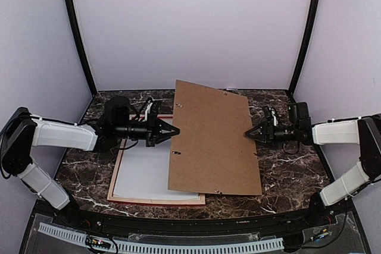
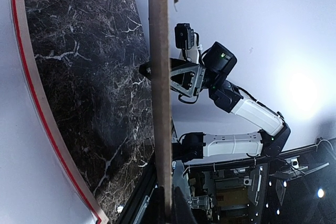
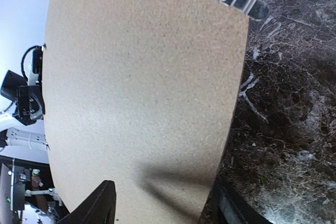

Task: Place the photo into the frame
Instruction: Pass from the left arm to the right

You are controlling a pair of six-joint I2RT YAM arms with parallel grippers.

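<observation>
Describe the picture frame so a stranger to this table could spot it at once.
On the dark marble table, look at the near left part, partly under the big brown board. The frame lies flat there; its thin red edge around a white sheet sets it apart from the plain board.

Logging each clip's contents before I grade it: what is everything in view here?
board: one, brown, raised between the two grippers, overlapping the frame's right side
metal tab: one seen clearly, silver, on the board near its edge
frame: one, red edge, flat on the table's left half
white sheet: one, white, inside the frame
table: one, dark marble with white veins
left gripper: one, black, closed on the board's left edge
right gripper: one, black, at the board's right edge; grip unclear
</observation>
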